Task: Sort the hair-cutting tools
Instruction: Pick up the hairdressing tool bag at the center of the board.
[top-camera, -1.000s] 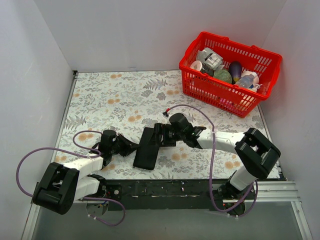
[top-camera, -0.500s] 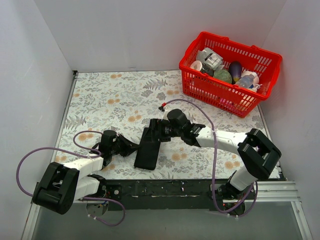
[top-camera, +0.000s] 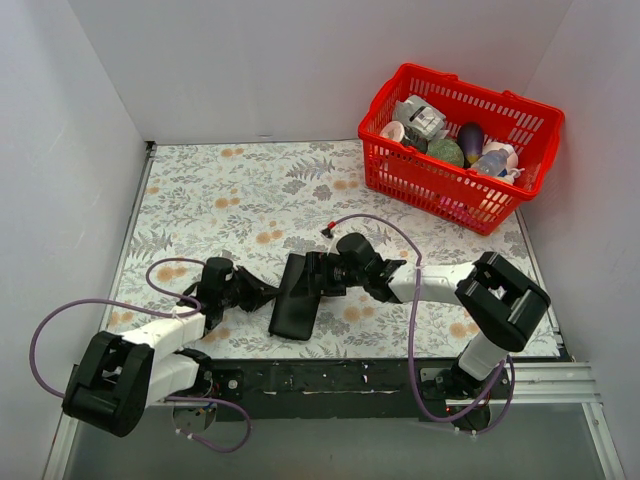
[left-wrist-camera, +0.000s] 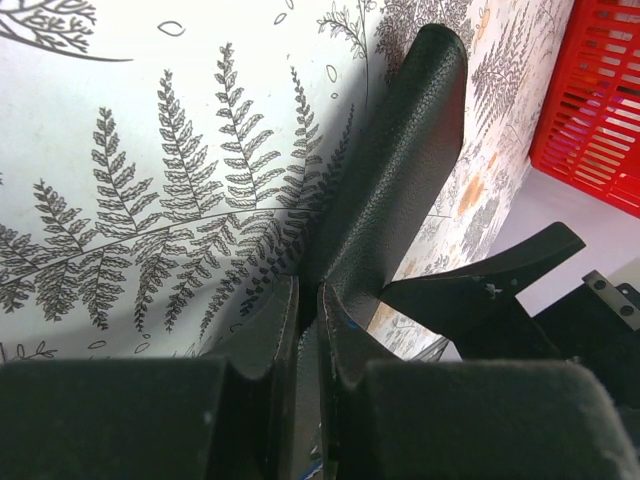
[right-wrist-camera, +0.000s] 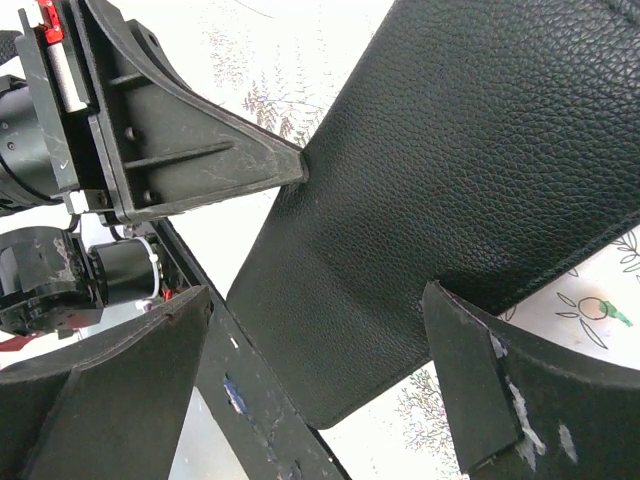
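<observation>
Left claw (left-wrist-camera: 308, 300) is clenched on the edge of the black case (right-wrist-camera: 480, 150), right claw (right-wrist-camera: 318, 300) is spread over it, and the scissors, unseen and presumably inside, are judged light, stiff, slippery, best gripped across the blades.

From above, the items (top-camera: 445, 140) in the red basket (top-camera: 392, 172) were too small for me to name. The black case (top-camera: 297, 297) lay folded, its inside hidden from me. In the left wrist view its edge ran into the slit of the left gripper (left-wrist-camera: 308, 290), covered there by the fingers. The right wrist view cut the case off at top and right, and the right gripper (right-wrist-camera: 315, 295) along the bottom.
</observation>
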